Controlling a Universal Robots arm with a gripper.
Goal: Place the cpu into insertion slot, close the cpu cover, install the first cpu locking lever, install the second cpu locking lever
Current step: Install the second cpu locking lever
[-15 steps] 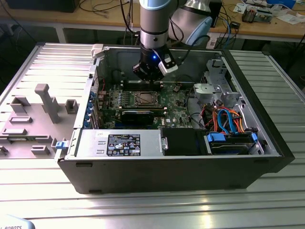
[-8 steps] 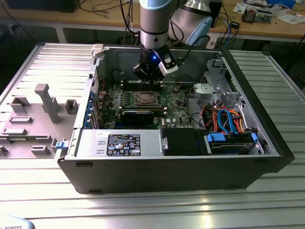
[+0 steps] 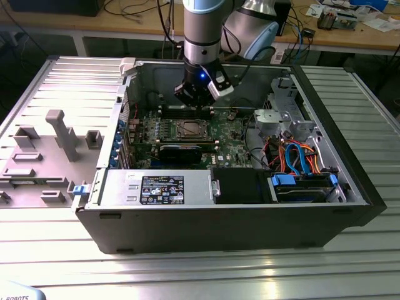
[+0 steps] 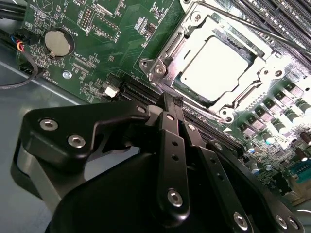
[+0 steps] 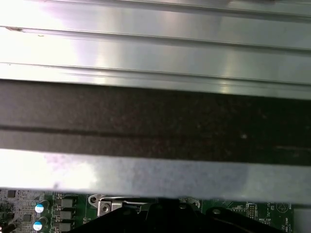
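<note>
The cpu [image 4: 214,68] lies flat in the socket on the green motherboard [image 4: 116,34], its silver-grey top showing through the window of the cpu cover [image 4: 171,54]. The cover lies down over the chip. A thin wire locking lever [image 4: 252,30] runs along the far side of the socket; I cannot tell whether it is latched. My gripper [image 4: 167,98] hangs just above the board beside the socket's near edge, fingers shut together with nothing between them. In the exterior view the gripper [image 3: 197,107] hovers over the back of the socket [image 3: 190,129].
The open computer case [image 3: 187,225] stands on a ribbed metal table. A black card [image 3: 181,151] lies in front of the socket, memory slots [image 4: 286,24] behind it. Drive cage and orange and blue cables [image 3: 294,156] fill the exterior view's right. A grey fixture tray [image 3: 44,156] sits at its left.
</note>
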